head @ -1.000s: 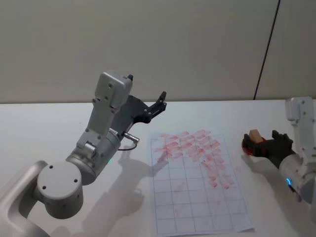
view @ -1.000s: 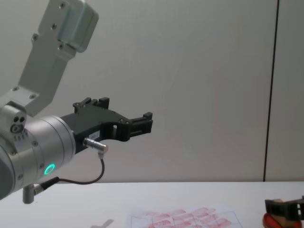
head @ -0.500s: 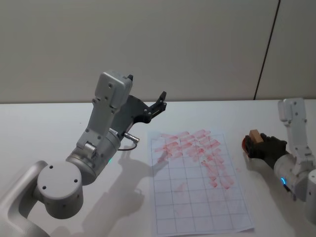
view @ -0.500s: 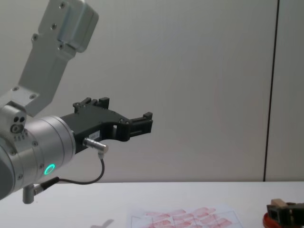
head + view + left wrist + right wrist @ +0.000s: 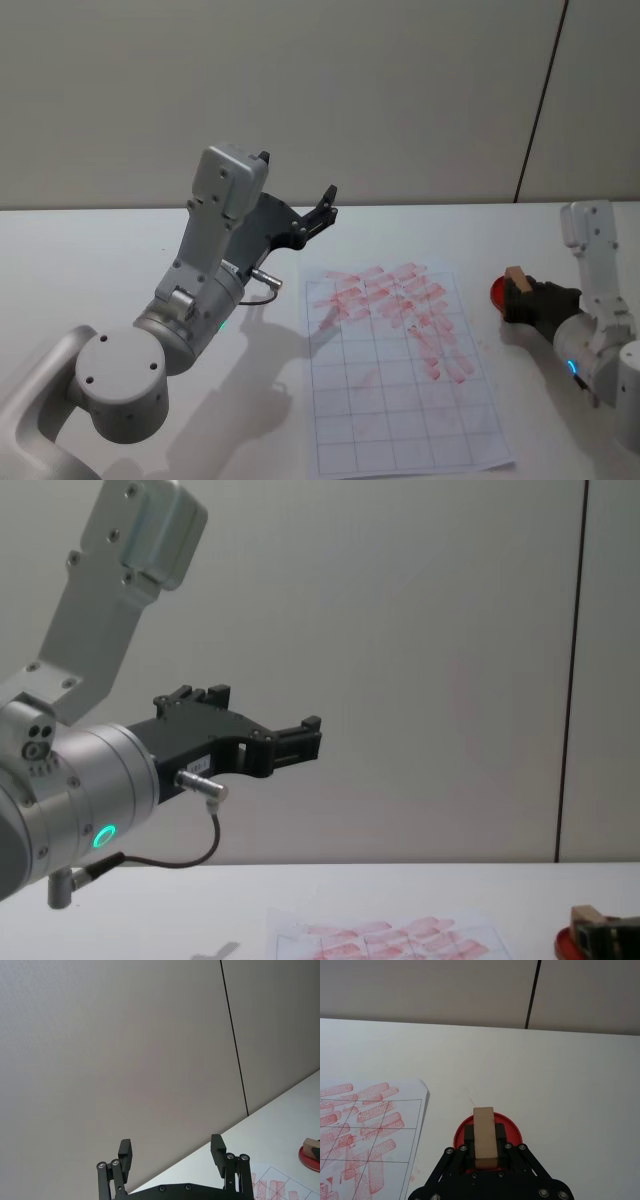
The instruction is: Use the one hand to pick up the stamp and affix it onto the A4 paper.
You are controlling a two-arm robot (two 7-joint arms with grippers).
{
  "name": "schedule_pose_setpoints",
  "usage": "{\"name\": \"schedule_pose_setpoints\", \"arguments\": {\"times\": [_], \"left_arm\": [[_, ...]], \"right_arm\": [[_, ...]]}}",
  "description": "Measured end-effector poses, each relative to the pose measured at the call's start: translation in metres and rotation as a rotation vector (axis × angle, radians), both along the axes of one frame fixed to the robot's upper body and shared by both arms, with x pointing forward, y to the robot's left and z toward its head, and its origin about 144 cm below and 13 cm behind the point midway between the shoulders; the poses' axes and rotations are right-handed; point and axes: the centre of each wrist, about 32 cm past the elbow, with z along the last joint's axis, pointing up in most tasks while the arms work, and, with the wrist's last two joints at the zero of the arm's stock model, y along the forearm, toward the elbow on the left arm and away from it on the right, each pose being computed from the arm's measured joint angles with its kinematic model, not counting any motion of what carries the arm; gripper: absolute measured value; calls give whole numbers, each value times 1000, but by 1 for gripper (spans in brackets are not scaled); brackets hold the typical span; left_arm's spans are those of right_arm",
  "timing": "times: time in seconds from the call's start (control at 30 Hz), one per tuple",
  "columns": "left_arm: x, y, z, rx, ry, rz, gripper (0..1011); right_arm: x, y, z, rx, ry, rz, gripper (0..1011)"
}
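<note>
**Head view.** The A4 paper (image 5: pixel 405 400) lies flat on the white table (image 5: pixel 100 260), and red stamped marks cover its far half. At about 2 o'clock from the sheet's middle, just off its edge, sits a round red dish (image 5: pixel 497 291). The right gripper (image 5: pixel 520 298) reaches in from 3 o'clock. Its jaws are closed on the tan wooden stamp (image 5: pixel 516 276), which stands over the dish. The left gripper (image 5: pixel 322 208) hangs raised at 10 o'clock from the paper, well apart from it.

**Left wrist view.** The left gripper's two black fingers stand wide apart with nothing between them, facing the grey wall (image 5: pixel 125 1050). The stamp and dish show small and far off, near a corner of the paper.

**Right wrist view.** The black fingers press both long sides of the stamp, with the red dish directly beneath. I cannot tell whether the stamp touches the dish. The paper lies beside the dish, not touching it.

**Chest view.** The left gripper hangs high above the table at 9 o'clock. At 5 o'clock the stamp sits in the right gripper over the dish.
</note>
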Motion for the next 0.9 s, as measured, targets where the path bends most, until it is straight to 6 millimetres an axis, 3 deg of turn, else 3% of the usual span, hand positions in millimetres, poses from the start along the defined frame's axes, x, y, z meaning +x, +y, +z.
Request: {"name": "schedule_pose_setpoints", "arguments": {"times": [0.9], "left_arm": [[0,0,0,0,0,0,1002]], "right_arm": [[0,-2,6,28,24,-41,219]]}}
